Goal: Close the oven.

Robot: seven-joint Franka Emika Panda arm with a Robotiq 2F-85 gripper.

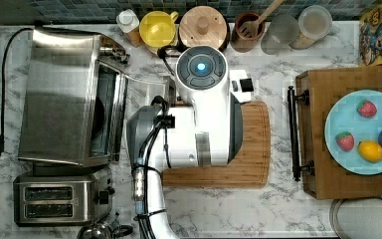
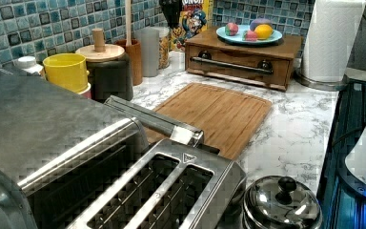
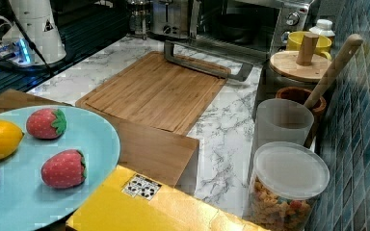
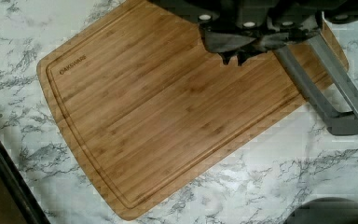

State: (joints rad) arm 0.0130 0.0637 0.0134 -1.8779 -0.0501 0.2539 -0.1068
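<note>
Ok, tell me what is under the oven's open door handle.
The oven door hangs open, and its bar handle lies over the edge of the bamboo cutting board on the marble counter. Anything beneath the door glass is hidden.

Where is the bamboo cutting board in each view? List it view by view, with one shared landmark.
Top view: cutting board at centre, partly under the arm.
Left view: centre, beyond the oven.
Right view: upper middle, in front of the oven.
Wrist view: across the middle, on the marble counter.
Landmark: the oven's bar handle at the board's oven-side edge.
</note>
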